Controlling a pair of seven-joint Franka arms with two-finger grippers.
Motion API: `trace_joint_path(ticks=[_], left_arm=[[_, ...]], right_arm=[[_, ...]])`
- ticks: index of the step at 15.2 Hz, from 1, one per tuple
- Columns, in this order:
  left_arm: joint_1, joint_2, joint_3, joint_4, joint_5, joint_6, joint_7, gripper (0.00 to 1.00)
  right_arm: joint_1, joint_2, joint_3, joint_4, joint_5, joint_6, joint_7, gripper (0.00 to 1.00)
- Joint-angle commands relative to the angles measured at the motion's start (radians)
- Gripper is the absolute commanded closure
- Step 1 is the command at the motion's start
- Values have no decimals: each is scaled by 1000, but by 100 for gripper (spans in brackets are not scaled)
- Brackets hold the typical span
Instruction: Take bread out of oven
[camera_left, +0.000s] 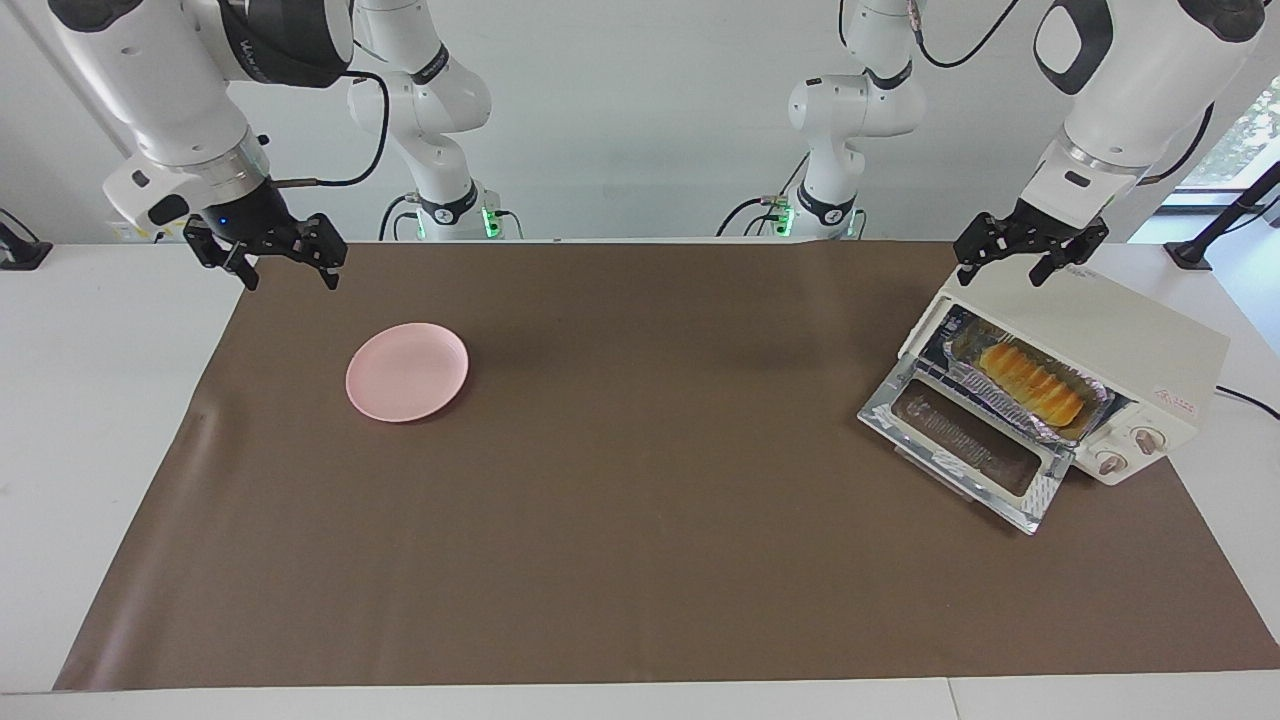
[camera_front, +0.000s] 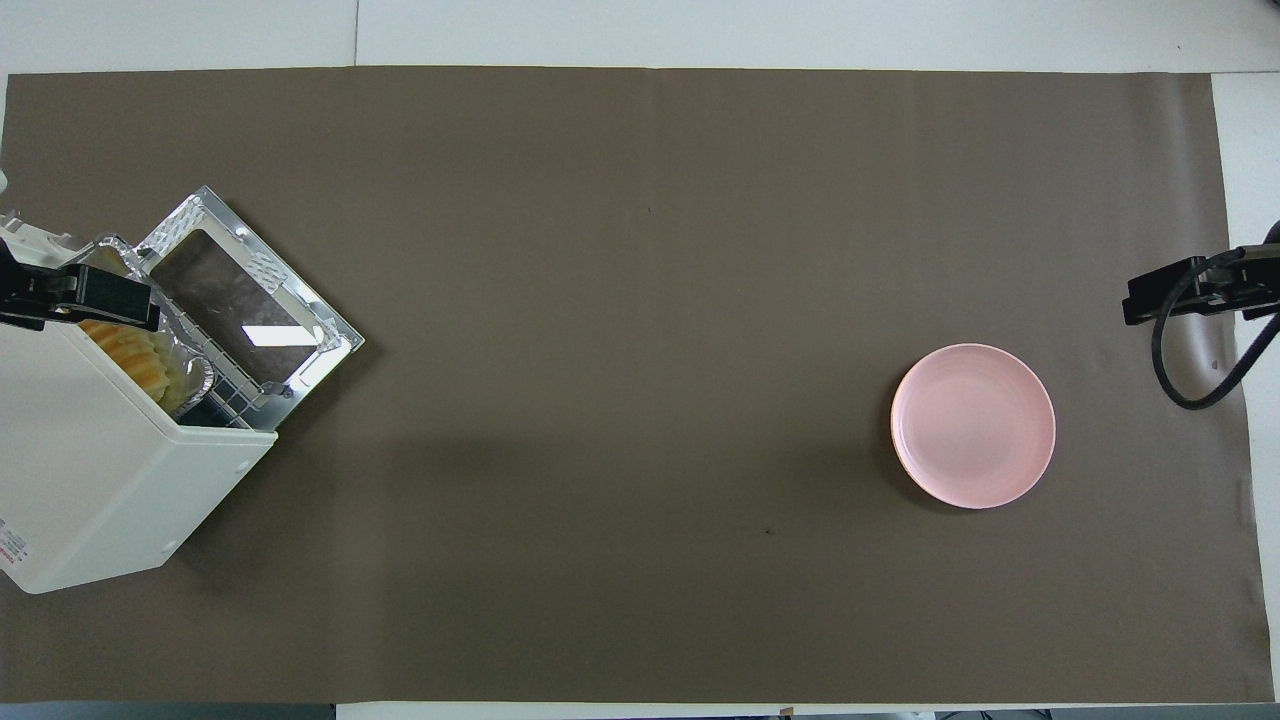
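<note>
The cream-white boxy countertop toaster oven is sitting at the left arm's end of the table, on the brown mat, turned at an angle. Its glass door in the shiny metal frame is lying folded down flat, fully open, w/ the two knobs showing on the front panel beside the opening.

The small golden-yellow ridged loaf of bread is resting inside the oven, in a crinkled silver foil tray that is sitting on the rack & poking slightly out over the open door. In the overhead view only a strip of the bread is showing under the oven's top edge.

The left gripper is hanging in the air over the top corner of the oven, fingers spread wide, pinching nothing, not touching the oven as far as the facing view shows.

The right gripper is waiting in the air over the edge of the mat at the right arm's end of the table, fingers also spread apart & holding nothing.

A round pink plate is lying on the mat toward the right arm's end, nearer to the robots than the right gripper, well apart from the oven. It is bare, w/ nothing on it.
</note>
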Motion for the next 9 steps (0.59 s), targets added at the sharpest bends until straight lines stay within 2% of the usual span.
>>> trace_joint_path(ticks=[1,9], left_arm=[[1,-12,-1,-9,-13,12,10,0],[-2,-17,6,-6,-12,-3,12,0]], right_arm=[[-7,-13,-1,-8,19,-14,-29,0],[-7,-13,-1,-8,19,-14,-29,0]])
